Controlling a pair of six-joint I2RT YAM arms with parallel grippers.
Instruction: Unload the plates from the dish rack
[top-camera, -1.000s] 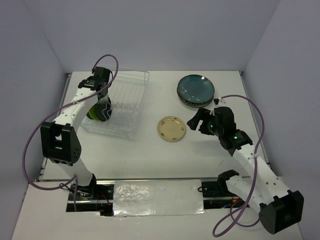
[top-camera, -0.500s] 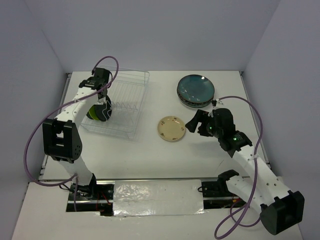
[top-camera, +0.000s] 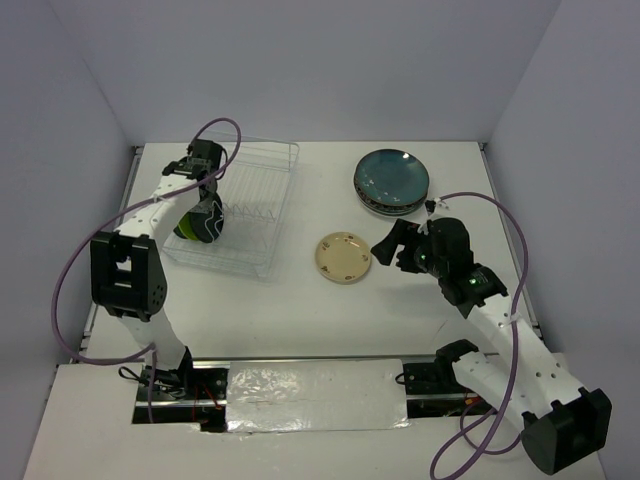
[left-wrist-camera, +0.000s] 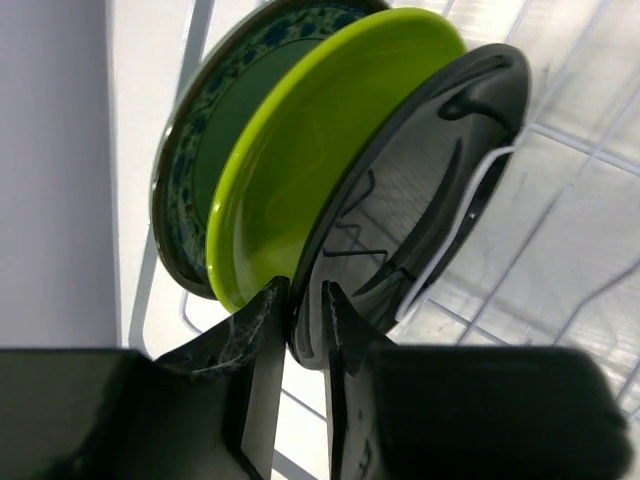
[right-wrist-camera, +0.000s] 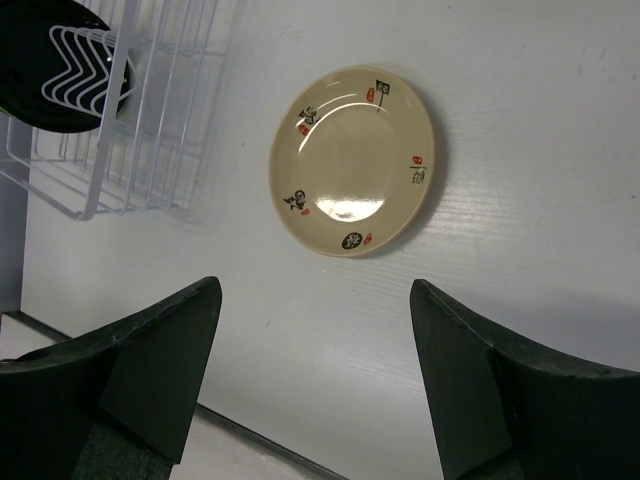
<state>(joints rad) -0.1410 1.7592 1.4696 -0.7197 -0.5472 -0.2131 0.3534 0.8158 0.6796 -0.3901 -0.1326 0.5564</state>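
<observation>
L gripper (left-wrist-camera: 300, 308) astride black plate (left-wrist-camera: 430, 190) rim, prob. clamped

Bright, even light; soft shadows

The left arm (top-camera: 125, 275) shifts its elbow toward 12 o'clock while its wrist dips toward 6. The right gripper (top-camera: 388, 245) holds still near the cream plate (top-camera: 344, 257).

Your count: one dish rack (top-camera: 275, 165), holding three: blue-patterned plate (left-wrist-camera: 185, 190), lime-green plate (left-wrist-camera: 310, 150), black plate (left-wrist-camera: 420, 190). One cream plate (top-camera: 344, 257) at frame centre. One teal-topped stack (top-camera: 391, 176) upper right; its number is unreadable.
</observation>
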